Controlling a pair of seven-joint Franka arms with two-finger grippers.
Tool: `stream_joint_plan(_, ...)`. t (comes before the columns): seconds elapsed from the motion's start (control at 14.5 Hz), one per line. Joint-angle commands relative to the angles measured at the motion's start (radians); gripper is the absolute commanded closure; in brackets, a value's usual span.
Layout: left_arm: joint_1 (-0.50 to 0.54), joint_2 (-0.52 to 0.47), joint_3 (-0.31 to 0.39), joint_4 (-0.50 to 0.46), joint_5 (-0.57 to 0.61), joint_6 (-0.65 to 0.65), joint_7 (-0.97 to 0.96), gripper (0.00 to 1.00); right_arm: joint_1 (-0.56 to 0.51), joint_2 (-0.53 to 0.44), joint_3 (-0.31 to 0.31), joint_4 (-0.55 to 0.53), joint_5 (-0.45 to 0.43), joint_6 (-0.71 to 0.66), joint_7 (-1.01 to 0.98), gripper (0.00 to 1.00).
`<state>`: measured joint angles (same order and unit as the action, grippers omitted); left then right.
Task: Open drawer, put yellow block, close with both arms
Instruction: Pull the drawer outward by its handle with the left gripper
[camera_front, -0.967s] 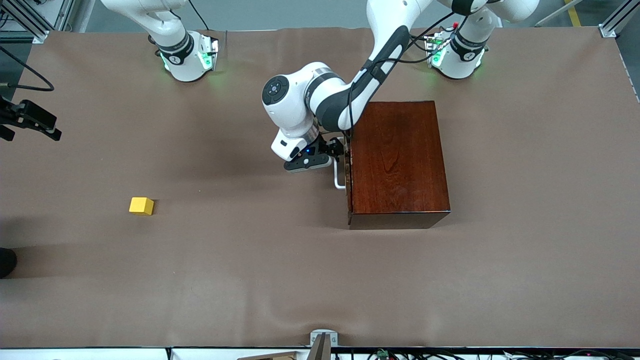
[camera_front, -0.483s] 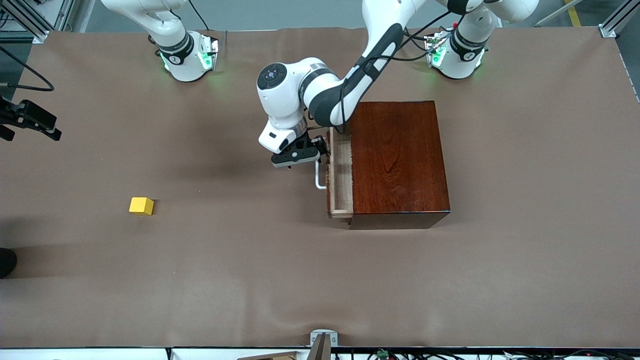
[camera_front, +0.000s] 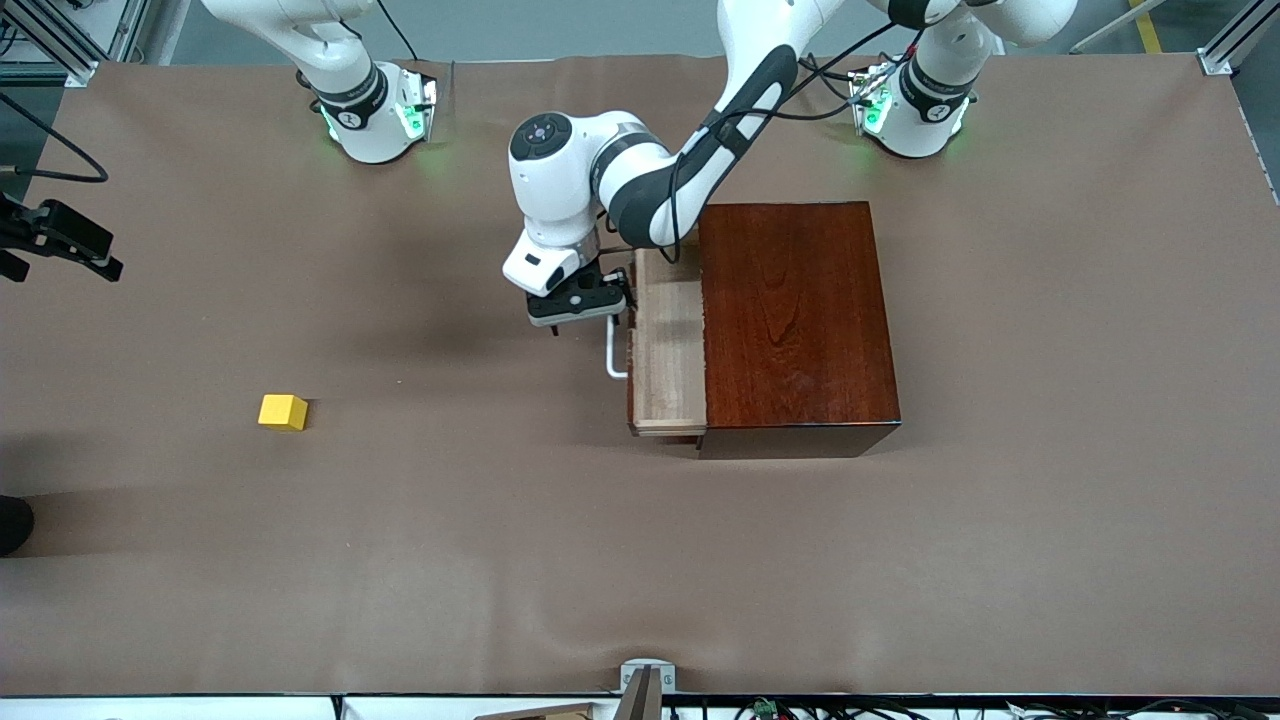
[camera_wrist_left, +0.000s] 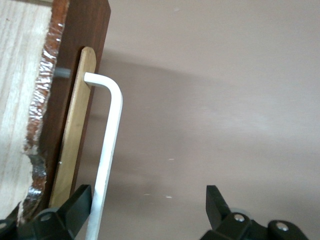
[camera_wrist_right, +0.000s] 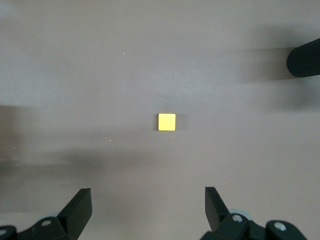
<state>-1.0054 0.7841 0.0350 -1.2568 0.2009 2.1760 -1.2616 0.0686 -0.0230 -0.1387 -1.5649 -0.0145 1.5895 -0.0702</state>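
The dark reddish-brown box (camera_front: 795, 320) stands near the left arm's base. Its pale wood drawer (camera_front: 668, 345) is pulled partly out toward the right arm's end. My left gripper (camera_front: 585, 312) is open over the white handle (camera_front: 612, 355). In the left wrist view the handle (camera_wrist_left: 107, 150) passes between the jaws, close against the finger (camera_wrist_left: 80, 202) nearest the drawer front (camera_wrist_left: 75, 100); the gripper (camera_wrist_left: 148, 205) is not closed on it. The yellow block (camera_front: 283, 411) lies on the table toward the right arm's end. My right gripper (camera_wrist_right: 148, 205) is open and empty, high over the table, with the block (camera_wrist_right: 167, 121) below.
In the front view my right gripper shows at the table edge at the right arm's end. A dark round object (camera_front: 12, 525) sits at that same edge, nearer the front camera; it also shows in the right wrist view (camera_wrist_right: 304, 58). Brown cloth (camera_front: 450, 550) covers the table.
The drawer was closed a second ago; the left gripper has moved toward the right arm's end with the handle, drawing the tray out. The block has not moved.
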Motion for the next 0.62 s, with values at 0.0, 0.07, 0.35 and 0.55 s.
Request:
stream_joint_plan(0.0, -0.012, 0.035, -0.004, 0.057, -0.011, 0.053, -0.03, 0.0, -0.013, -0.003, 0.005, 0.006, 0.018, -0.008, -0.013, 0.0)
stream_joint_plan(0.07, -0.012, 0.034, -0.004, 0.06, -0.012, 0.054, -0.041, 0.0, -0.013, -0.003, 0.005, 0.006, 0.018, -0.008, -0.014, 0.0)
stream_joint_plan(0.35, -0.009, 0.02, 0.008, 0.06, -0.009, 0.041, -0.051, 0.0, -0.013, 0.002, 0.005, 0.006, 0.018, -0.008, -0.013, 0.0)
stream_joint_plan(0.55, -0.006, -0.035, 0.04, 0.06, -0.009, -0.039, -0.05, 0.0, -0.013, 0.008, 0.005, 0.006, 0.036, -0.006, -0.013, 0.0)
